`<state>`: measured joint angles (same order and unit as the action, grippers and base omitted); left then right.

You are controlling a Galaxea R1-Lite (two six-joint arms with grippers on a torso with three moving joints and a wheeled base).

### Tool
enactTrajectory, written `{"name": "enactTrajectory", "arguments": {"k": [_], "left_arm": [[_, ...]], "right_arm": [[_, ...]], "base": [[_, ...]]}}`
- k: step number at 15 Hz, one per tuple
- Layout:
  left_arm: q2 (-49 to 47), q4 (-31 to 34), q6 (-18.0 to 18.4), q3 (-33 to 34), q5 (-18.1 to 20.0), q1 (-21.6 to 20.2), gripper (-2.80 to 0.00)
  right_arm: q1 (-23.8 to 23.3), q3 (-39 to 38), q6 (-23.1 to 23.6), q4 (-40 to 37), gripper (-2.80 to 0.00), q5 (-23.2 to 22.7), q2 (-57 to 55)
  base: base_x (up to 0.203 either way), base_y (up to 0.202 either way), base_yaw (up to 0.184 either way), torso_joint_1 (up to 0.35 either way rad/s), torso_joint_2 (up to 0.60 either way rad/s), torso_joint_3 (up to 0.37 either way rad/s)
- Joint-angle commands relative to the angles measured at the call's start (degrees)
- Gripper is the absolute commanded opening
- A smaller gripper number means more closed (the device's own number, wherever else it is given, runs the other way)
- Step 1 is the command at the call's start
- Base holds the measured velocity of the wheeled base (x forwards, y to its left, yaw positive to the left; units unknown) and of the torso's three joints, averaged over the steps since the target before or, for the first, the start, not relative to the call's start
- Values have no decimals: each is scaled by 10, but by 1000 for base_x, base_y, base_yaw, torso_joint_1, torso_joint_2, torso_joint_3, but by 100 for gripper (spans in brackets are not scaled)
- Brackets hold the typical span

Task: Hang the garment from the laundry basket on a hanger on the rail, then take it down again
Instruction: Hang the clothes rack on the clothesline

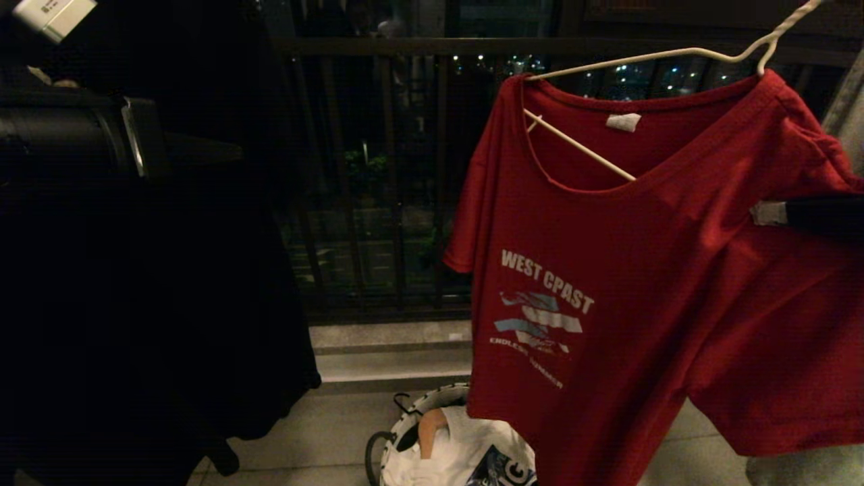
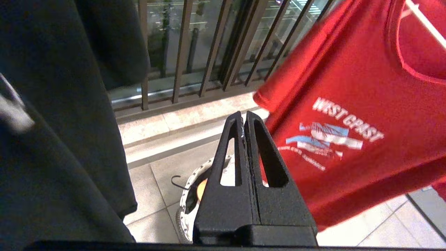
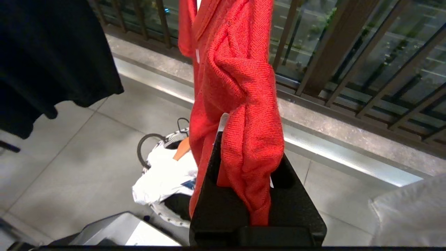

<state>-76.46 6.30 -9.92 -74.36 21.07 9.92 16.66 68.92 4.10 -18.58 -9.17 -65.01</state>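
Note:
The garment (image 1: 641, 290), a red T-shirt with white "WEST CPAST" lettering, hangs on the cream-white wire hanger (image 1: 675, 54) at the upper right. The hanger's hook runs out of the top of the head view, and the rail is out of view. My right gripper (image 1: 769, 213) comes in from the right edge and is shut on a bunched fold of the garment (image 3: 244, 104) at its sleeve side. My left gripper (image 2: 244, 116) is shut and empty, held apart to the left of the garment (image 2: 348, 122). The laundry basket (image 1: 405, 422) stands on the floor below the garment.
A black T-shirt (image 1: 135, 304) hangs at the left behind my left arm (image 1: 74, 135). A white T-shirt (image 1: 466, 445) and a tan wooden hanger (image 1: 430, 428) lie in the basket. A dark balcony railing (image 1: 378, 169) and a stone kerb (image 1: 391, 358) run behind. Grey cloth (image 1: 847, 101) hangs at the right edge.

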Motion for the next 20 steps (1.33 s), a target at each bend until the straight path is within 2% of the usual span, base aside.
{"name": "enactTrajectory", "arguments": {"k": [1, 6, 20], "left_arm": [[0, 0, -1, 1, 1, 0, -280], [-3, -1, -1, 1, 1, 0, -280], [-3, -2, -1, 4, 3, 1, -280]], "right_arm": [[0, -22, 0, -1, -280, -1, 19], [0, -80, -18, -1, -280, -2, 49], [0, -149, -22, -1, -280, -2, 86]], "base": [[0, 0, 0, 163, -480, -314], [0, 0, 0, 185, -493, -315], [0, 0, 0, 239, -553, -318]]}}
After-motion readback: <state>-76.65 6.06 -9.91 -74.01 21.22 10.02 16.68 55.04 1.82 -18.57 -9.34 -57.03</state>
